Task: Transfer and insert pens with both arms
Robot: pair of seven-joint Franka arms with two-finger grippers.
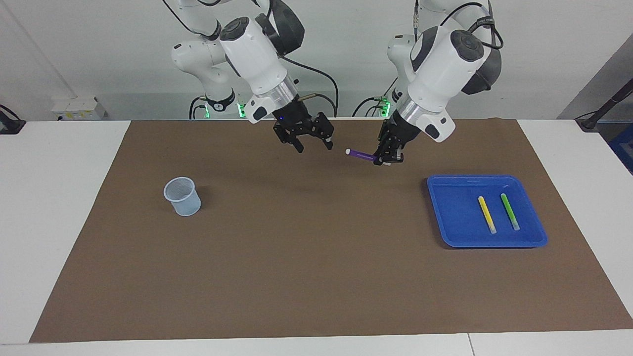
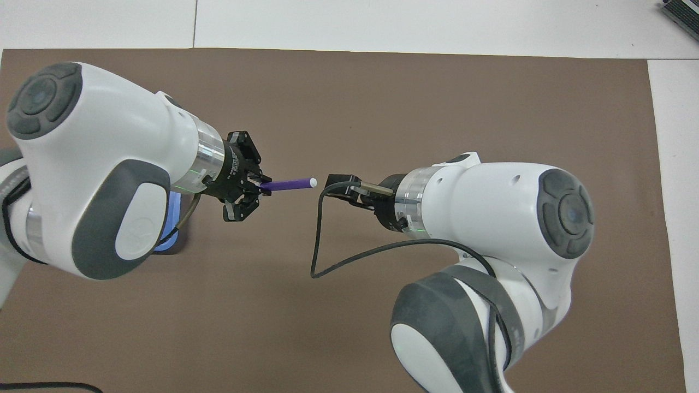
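The purple pen (image 1: pixel 361 155) hangs level in the air over the brown mat, with my left gripper (image 1: pixel 385 160) shut on its coloured end. Its whitish cap end points at my right gripper (image 1: pixel 314 146), which stands open a short gap away and touches nothing. In the overhead view the purple pen (image 2: pixel 289 184) sticks out of the left gripper (image 2: pixel 248 188), its cap just short of the right gripper (image 2: pixel 336 182). The yellow pen (image 1: pixel 486 214) and the green pen (image 1: pixel 510 211) lie side by side in the blue tray (image 1: pixel 452 217).
A small pale mesh cup (image 1: pixel 183 196) stands upright on the brown mat (image 1: pixel 306 257) toward the right arm's end. The blue tray sits toward the left arm's end; only a corner of the tray (image 2: pixel 169 218) shows under the left arm from overhead.
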